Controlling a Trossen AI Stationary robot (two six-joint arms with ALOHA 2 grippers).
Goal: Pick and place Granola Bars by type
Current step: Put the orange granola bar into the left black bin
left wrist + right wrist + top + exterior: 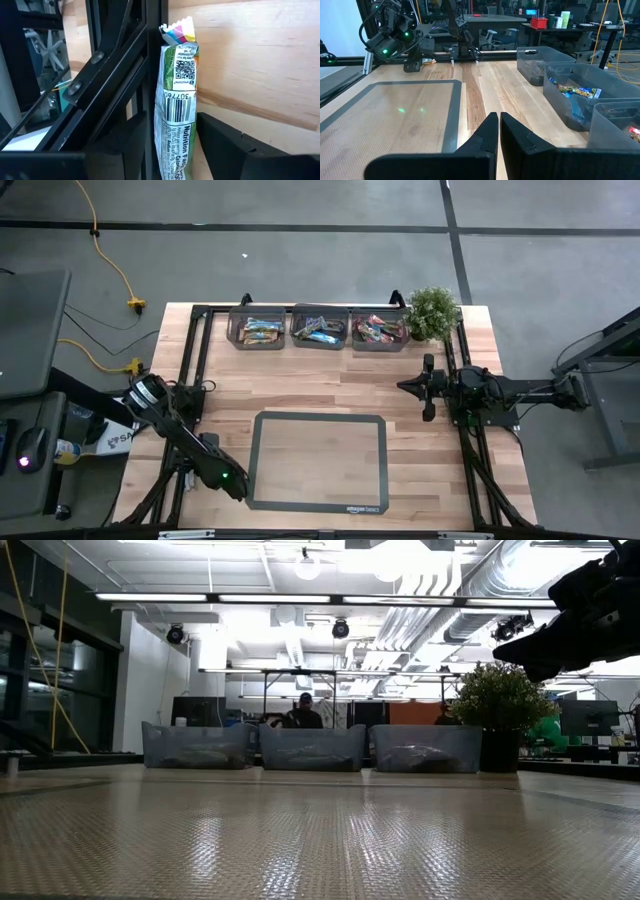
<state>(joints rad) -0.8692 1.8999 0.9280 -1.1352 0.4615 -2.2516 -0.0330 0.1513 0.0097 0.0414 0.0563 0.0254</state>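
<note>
A granola bar [176,100] in a white-green wrapper lies on the wood with its barcode side up, close beside a black frame rail [120,75] at the table's near left. My left gripper [171,119] [230,482] slants down over it, open, with one finger on each long side of the bar. In the high view the gripper hides part of the bar. More granola bars lie in three clear bins [320,330] at the far edge. My right gripper [498,125] [405,387] is shut, holds nothing and waits level at the right. My left gripper's fingers [220,140] stand close along the bar's two long edges [192,115], slanting down from above and running along the bar. I cannot tell whether they touch the wrapper. The bar lies flat on the table.
A grey-bordered mat [318,460] covers the near middle of the table. A potted plant [432,312] stands at the far right, beside the bins. Black frame rails run along the table's left [190,370] and right sides. A person shows in the room beyond [305,712].
</note>
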